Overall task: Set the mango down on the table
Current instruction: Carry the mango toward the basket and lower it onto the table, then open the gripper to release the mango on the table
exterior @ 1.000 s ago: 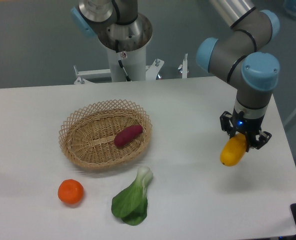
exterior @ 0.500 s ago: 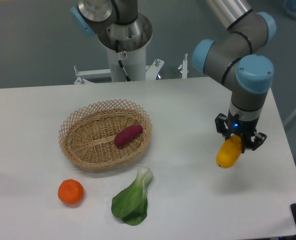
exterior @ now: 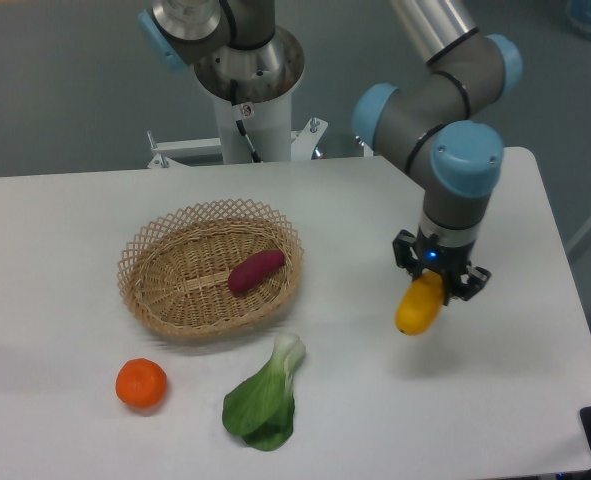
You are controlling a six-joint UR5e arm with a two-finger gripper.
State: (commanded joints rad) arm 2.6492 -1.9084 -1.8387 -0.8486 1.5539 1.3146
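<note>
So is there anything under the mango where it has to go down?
No. The gripper holds the mango over a bare patch of table; the bok choy and basket lie off to the side.

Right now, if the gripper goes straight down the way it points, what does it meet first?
Probably bare table: the gripper points down, the mango in its jaws would touch first. Nothing else appears below, though height is unclear.
</note>
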